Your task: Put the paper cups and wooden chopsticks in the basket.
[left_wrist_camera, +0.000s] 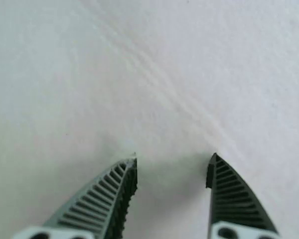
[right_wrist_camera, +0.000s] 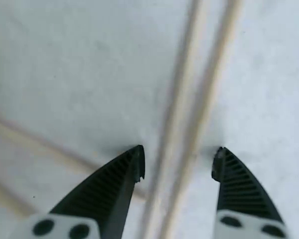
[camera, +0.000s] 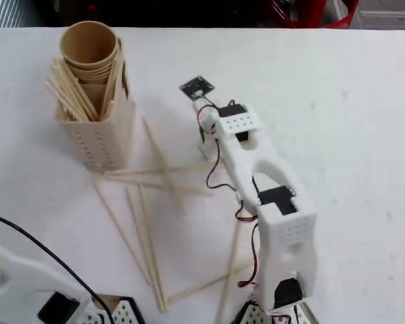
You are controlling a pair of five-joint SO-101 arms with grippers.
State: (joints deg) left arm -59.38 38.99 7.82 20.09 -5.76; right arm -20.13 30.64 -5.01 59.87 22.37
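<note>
Right jaws wide open, straddling two loose chopsticks [right_wrist_camera: 208,99] near basket [camera: 111,142] — poised to pinch. Left jaws open, empty over bench [left_wrist_camera: 139,59]. Paper cups [camera: 88,44] already in basket.

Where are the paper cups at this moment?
In the high view the paper cups stand stacked inside the basket at the upper left of the table, with a bundle of chopsticks next to them in the same basket.

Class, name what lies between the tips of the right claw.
Two wooden chopsticks lie side by side on the table inside the open right claw, seen in the right wrist view.
</note>
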